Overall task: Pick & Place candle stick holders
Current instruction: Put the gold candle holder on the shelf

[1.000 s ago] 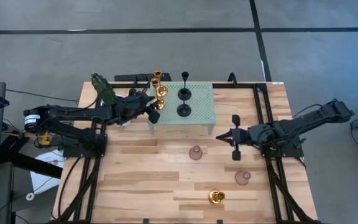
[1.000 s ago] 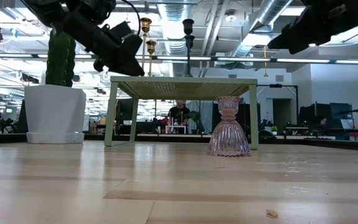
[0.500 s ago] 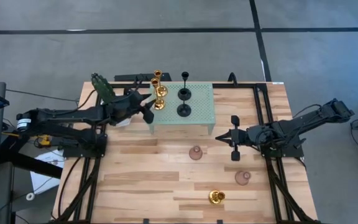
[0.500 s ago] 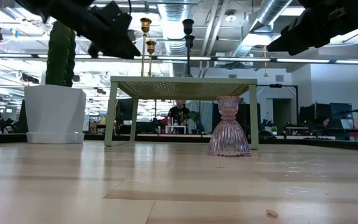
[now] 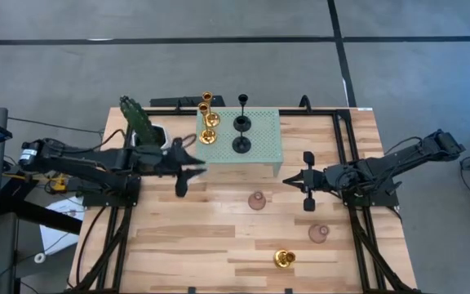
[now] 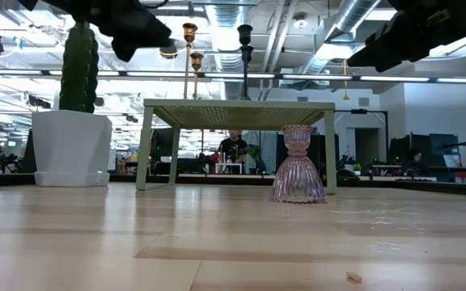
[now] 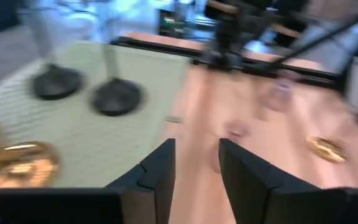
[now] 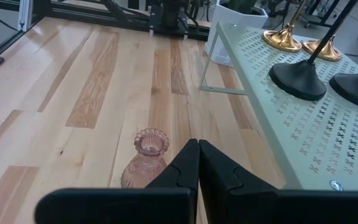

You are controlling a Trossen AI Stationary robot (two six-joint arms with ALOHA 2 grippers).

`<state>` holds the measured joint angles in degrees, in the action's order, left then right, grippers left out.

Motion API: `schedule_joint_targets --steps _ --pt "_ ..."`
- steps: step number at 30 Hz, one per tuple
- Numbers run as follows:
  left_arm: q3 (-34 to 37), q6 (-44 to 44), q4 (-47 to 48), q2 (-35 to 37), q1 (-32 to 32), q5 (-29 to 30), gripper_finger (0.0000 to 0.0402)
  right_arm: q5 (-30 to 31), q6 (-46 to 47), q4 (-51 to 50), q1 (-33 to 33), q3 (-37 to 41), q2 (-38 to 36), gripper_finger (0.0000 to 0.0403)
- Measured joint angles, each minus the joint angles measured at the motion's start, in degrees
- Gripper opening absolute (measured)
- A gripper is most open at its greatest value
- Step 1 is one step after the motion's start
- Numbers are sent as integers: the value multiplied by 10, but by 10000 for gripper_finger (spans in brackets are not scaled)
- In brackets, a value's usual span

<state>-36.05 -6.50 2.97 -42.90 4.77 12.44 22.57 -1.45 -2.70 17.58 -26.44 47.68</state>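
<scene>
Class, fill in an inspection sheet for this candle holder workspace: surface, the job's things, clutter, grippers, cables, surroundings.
Surface: wooden table, pale planks, on a black frame.
Job's things: two gold holders and two black holders upright on the green stand; two pink holders and one gold holder on the bare wood.
Clutter: cactus in a white pot beside the stand.
Grippers: left gripper open, empty, off the stand's left end; right gripper shut, empty, near the stand's right end.
Cables: black leads along the left arm.
Surroundings: grey floor; open room with ceiling ducts.
</scene>
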Motion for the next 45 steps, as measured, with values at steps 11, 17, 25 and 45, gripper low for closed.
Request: schedule_joint_targets --steps 11,17,25,45 --pt "0 0 -4 -2 65 -65 99 0 0 1 0 0 0 0" --pt "0 0 -4 -3 65 -65 99 0 0 -2 0 0 0 0" --pt "0 0 -6 -3 65 -65 100 0 0 -3 0 0 0 0" --pt "0 0 -12 -3 65 -65 100 0 0 -3 0 0 0 0"
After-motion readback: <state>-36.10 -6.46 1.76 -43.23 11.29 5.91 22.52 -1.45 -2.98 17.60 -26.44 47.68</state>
